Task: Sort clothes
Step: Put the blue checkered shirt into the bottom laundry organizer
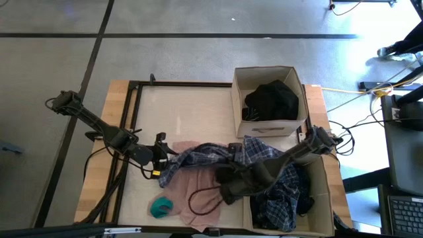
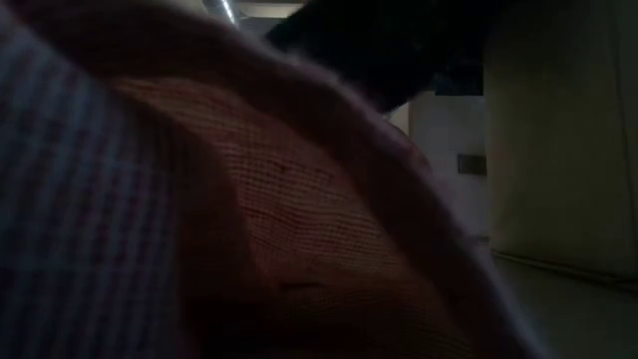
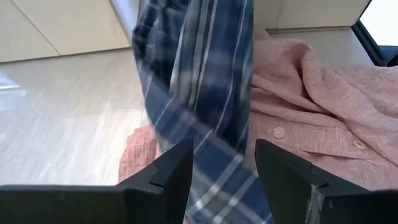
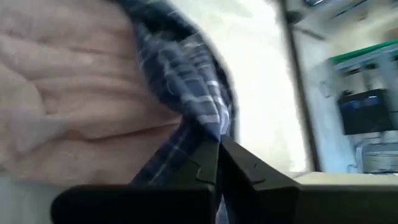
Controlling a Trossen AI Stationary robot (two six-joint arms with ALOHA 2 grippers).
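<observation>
Sorting partly done, judging by the layout: black garment (image 1: 272, 99) already in the far box (image 1: 266, 74); plaid shirt (image 1: 264, 158) half in the near box (image 1: 325, 192), half trailing over the table (image 1: 185, 112) toward the left arm. Still loose on the table: pink shirt (image 1: 198, 188) spread flat under the plaid, small teal piece (image 1: 160, 207) just beside its near-left edge. Other garments not made out. Right gripper (image 4: 219, 146) pinched shut on a fold of the plaid shirt (image 4: 186, 87), right above the pink shirt (image 4: 74, 81), near the near box's left wall. Left gripper (image 3: 221, 168) part open at the plaid's left end, fingers (image 3: 177, 165) straddling a hanging strip of plaid shirt (image 3: 199, 74) without clamping it; pink shirt (image 3: 323, 106) just behind, buttons visible. Low view mostly blocked by pink shirt (image 2: 299, 219). Likely next: haul the rest of the plaid into the near box, then deal with pink and teal. Risk: dragging the pink along, since the plaid lies on top of it.
</observation>
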